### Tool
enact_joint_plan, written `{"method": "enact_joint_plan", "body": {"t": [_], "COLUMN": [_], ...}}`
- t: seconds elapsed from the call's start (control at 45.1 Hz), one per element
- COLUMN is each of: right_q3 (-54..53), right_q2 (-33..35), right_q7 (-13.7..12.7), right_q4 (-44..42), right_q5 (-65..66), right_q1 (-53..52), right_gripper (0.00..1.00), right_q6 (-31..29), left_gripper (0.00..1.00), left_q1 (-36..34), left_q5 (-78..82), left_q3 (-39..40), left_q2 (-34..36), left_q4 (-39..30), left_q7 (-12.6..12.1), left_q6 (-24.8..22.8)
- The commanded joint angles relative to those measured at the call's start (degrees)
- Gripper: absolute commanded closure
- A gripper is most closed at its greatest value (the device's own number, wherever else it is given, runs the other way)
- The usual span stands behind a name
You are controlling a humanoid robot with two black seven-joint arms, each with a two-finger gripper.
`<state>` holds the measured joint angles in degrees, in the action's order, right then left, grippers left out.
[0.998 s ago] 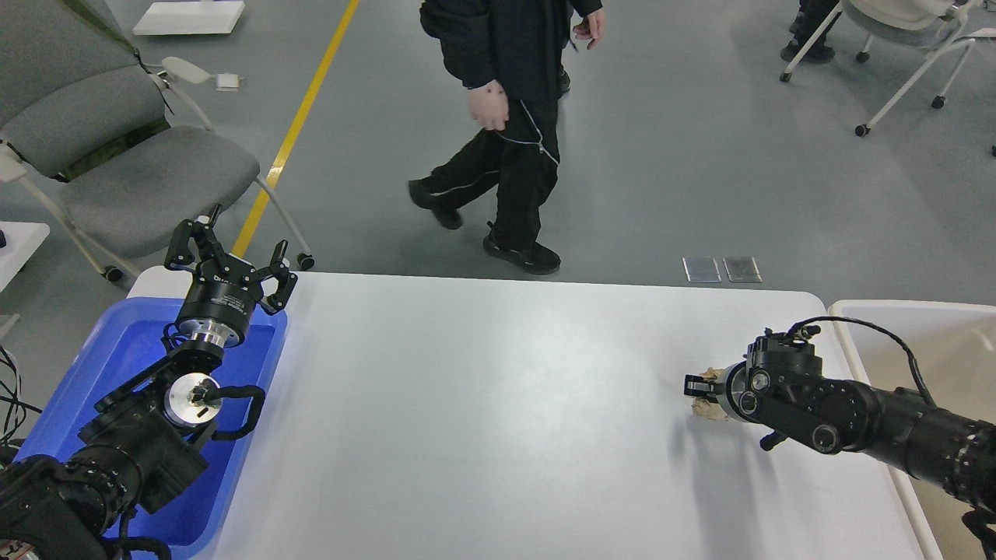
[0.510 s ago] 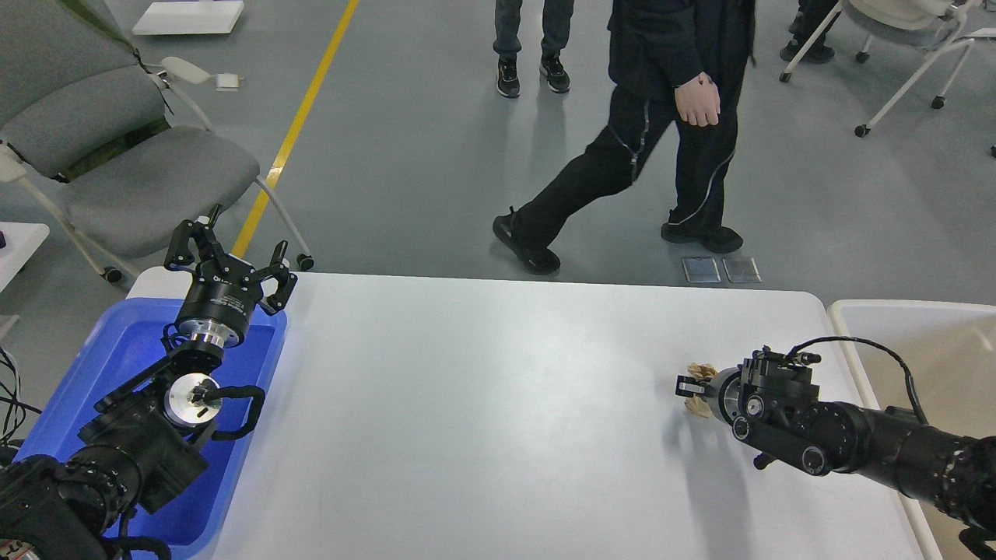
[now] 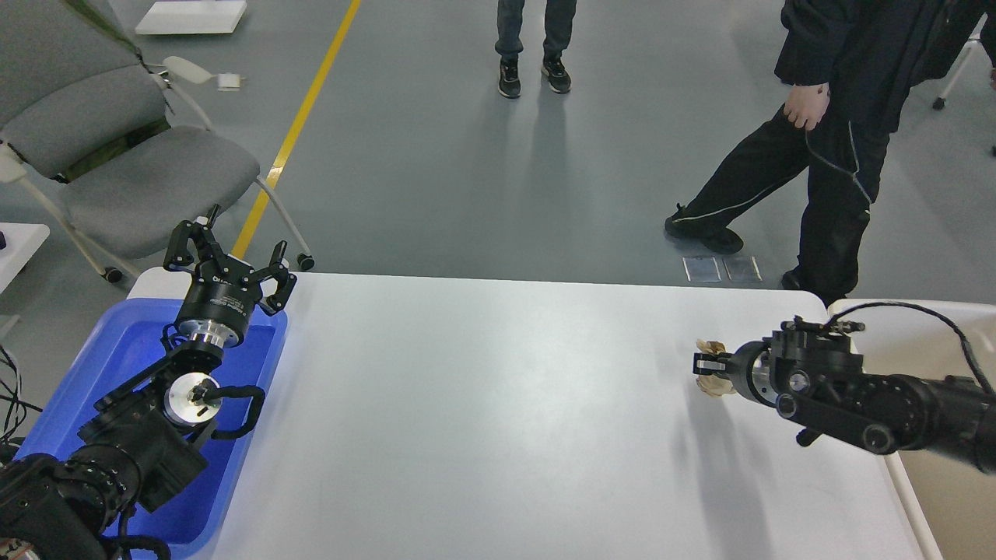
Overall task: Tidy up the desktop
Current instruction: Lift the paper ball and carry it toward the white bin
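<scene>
Across the lower two thirds of the frame lies the desktop (image 3: 482, 404), a broad white top with rounded corners, its middle bare. At the lower left a blue tray (image 3: 117, 342) rests on its left end, and at the right edge a beige bin (image 3: 934, 498) stands just beside it. In the upper left sits a grey chair (image 3: 117, 148); a yellow floor line (image 3: 299, 124) runs past it. A person in black (image 3: 825, 124) walks at the upper right, another pair of legs (image 3: 537, 39) stands at top centre.

The left gripper (image 3: 226, 260) rises over the tray's far end, fingers spread wide, nothing between them; the small print on its body is too blurred to read. The right gripper (image 3: 710, 365), at the right side, has its fingers closed narrowly on a crumpled tan scrap (image 3: 710, 383), above the desktop.
</scene>
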<state>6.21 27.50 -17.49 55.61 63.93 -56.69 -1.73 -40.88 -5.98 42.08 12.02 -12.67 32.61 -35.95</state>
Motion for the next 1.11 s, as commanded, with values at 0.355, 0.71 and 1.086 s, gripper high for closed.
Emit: {"method": "enact_joint_plan", "body": {"t": [0.355, 0.71, 1.086], "right_q3": [-0.3, -6.7, -8.8], "right_q2": [25.5, 33.2, 36.7], "right_q7": [2.5, 2.7, 2.6], "right_q4": [21.8, 25.8, 25.7], "right_q5": [-4.6, -5.3, -5.3], "right_q1": [-22.6, -27.1, -26.5], "right_gripper": [1.0, 1.0, 1.0], "right_q6": [-29.2, -41.1, -40.6], "left_gripper": [0.0, 0.0, 0.0], "left_q1": [0.0, 0.0, 0.0], "left_q5": [0.0, 0.0, 0.0], "left_q3": [-0.1, 0.0, -0.1], "left_q2": [0.0, -0.1, 0.0], "left_q4": [0.0, 0.0, -0.1], "left_q7": [0.0, 0.0, 0.0], "left_q6": [0.0, 0.0, 0.0]}}
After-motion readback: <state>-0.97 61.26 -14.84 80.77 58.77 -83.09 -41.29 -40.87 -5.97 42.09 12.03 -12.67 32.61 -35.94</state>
